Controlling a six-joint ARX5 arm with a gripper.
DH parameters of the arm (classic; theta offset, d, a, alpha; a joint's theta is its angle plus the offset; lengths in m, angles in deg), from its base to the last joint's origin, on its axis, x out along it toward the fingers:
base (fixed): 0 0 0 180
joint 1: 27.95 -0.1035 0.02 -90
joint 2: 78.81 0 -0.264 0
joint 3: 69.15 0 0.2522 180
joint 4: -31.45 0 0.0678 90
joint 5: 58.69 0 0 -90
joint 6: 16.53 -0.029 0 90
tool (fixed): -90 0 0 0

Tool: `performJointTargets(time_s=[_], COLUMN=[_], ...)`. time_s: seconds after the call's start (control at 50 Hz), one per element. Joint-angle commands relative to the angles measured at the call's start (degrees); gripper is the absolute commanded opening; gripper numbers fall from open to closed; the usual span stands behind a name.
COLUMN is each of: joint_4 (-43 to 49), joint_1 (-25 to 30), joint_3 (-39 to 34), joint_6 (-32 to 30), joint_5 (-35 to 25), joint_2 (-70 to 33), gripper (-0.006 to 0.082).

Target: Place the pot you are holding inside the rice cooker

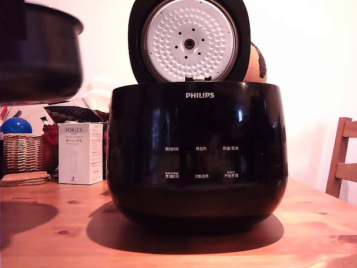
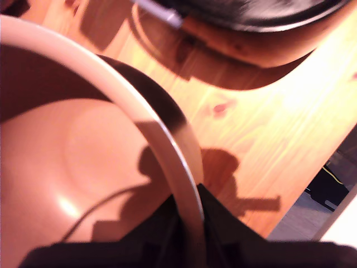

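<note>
Warm, reddish light tints both views, and the white wall behind is washed out. The rice cooker (image 1: 198, 156) throws a soft shadow forward on the bench (image 1: 67, 234), with faint streaks of glare on its gloss. The wrist view is blurred; the pot (image 2: 83, 162) rim glows pale, its inside shadowed.

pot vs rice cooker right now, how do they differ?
The pot hangs in the air at the exterior view's left; the rice cooker stands on the table. The pot looks matte and blurred, the rice cooker glossy with white labels. Both are dark and round.
</note>
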Motion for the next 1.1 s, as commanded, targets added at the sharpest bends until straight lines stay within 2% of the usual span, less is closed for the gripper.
performJointTargets(time_s=[0.0, 0.32, 0.58, 0.88, 1.08], joint_4=[-2.10, -6.23, -13.25, -20.35, -22.95], joint_1=[1.09, 6.88, 10.60, 11.47, 11.67], joint_3=[2.45, 6.27, 6.71, 6.71, 6.75], joint_6=[-0.24, -0.26, -3.28, -5.95, -7.15], joint_5=[0.37, -2.78, -9.73, -17.84, -19.23], joint_2=[0.37, 0.37, 0.26, -0.61, -3.56], gripper=[-0.0020, -0.0020, -0.0021, -0.0021, -0.0021])
